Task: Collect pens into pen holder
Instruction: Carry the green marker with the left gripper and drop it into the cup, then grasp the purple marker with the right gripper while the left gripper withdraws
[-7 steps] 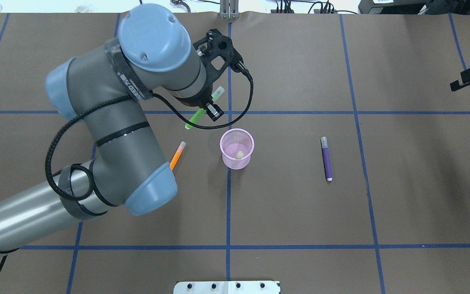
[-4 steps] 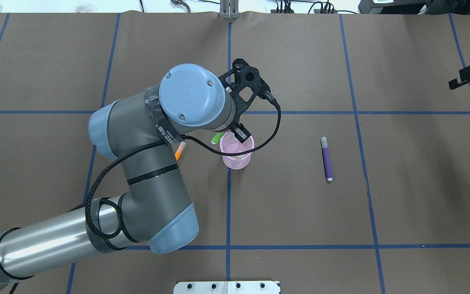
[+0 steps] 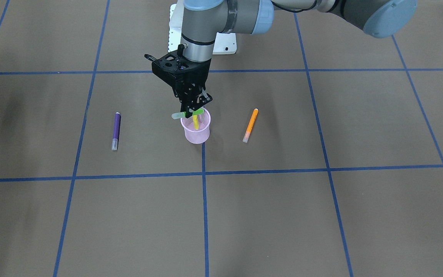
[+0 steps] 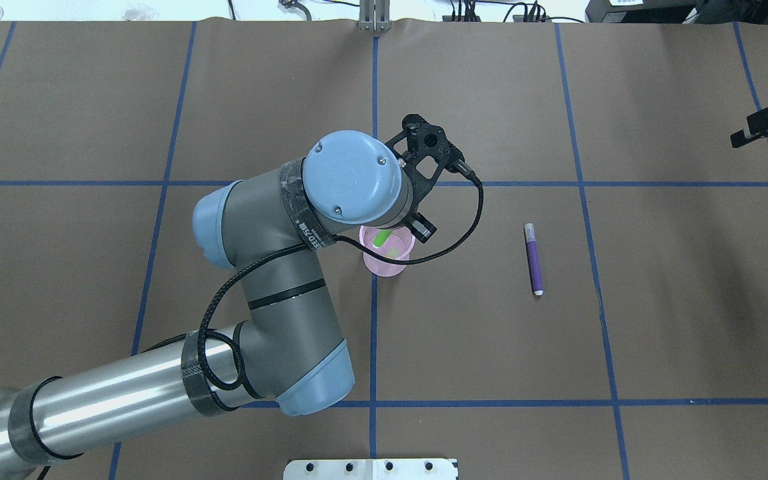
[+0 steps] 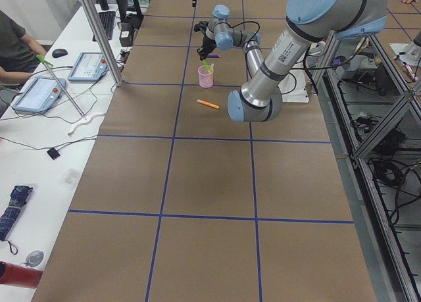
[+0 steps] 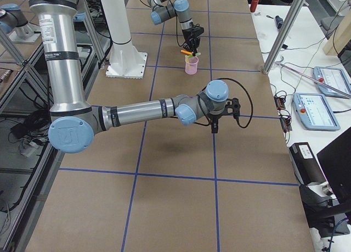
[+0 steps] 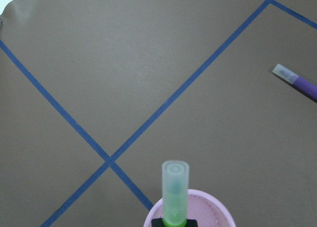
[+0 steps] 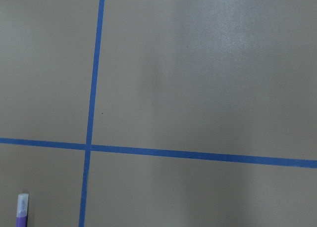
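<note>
- The left gripper (image 3: 191,110) had its fingers clamped on the green pen (image 3: 178,115). It gripped it near mid-length, with the pen lying almost level and the clear cap sticking out to one side.
- Right underneath sat the pen holder (image 3: 197,135), upright, its rim just below the fingertips. The step in hand looked like the drop of the second pen.
- Inside the holder, below the gripper, a yellow-green pen (image 3: 195,122) leaned against the wall, so one was home.
- My read was that the next move called for tipping the green pen end-down over the mouth before letting go. Released level, it could bridge the rim or roll off.
- Off to one side of the gripper, near the holder, the orange pen (image 3: 250,125) lay flat on the table.
- On the opposite side, a little farther out, lay the purple pen (image 3: 116,130).
- Well away, the right gripper (image 4: 767,127) hung clear of everything. Its jaws stood wide open.
</note>
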You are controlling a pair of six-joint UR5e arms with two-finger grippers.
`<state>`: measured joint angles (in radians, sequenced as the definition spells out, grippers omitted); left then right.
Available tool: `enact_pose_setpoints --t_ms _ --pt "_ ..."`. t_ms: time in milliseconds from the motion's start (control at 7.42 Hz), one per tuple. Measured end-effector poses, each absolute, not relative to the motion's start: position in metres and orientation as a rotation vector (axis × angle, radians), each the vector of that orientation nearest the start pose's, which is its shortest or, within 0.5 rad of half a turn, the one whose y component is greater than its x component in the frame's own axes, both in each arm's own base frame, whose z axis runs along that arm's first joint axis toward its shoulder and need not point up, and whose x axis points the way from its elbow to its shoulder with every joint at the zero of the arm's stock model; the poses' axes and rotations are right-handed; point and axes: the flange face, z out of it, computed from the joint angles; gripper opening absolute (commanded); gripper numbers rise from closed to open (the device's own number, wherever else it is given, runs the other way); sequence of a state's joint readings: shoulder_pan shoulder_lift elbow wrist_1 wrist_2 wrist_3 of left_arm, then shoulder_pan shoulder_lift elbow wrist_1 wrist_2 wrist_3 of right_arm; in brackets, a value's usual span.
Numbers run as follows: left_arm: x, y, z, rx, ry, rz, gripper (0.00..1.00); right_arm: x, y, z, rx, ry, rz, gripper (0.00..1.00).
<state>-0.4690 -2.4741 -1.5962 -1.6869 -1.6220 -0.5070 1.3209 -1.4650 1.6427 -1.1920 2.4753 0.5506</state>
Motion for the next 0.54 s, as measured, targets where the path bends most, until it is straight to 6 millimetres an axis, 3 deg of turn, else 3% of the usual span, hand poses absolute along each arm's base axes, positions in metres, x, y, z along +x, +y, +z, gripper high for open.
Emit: enact_pose_setpoints --t_ms 135,269,404,539 --pt "0.571 -0.435 0.076 0.712 0.786 0.553 0.56 -0.087 -0.544 0.515 0.126 -1.009 0.026 0.99" --pt "0.571 -0.438 0.077 0.723 0.773 0.538 0.91 -0.098 -0.544 0.512 0.108 -1.003 0.042 0.99" --pt "0.569 -0.44 0.079 0.721 0.771 0.513 0.99 -0.118 -0.544 0.507 0.089 -0.988 0.062 0.99" --pt "0.564 -0.441 0.08 0.704 0.789 0.456 0.99 -0.141 -0.543 0.501 0.064 -0.979 0.081 0.99"
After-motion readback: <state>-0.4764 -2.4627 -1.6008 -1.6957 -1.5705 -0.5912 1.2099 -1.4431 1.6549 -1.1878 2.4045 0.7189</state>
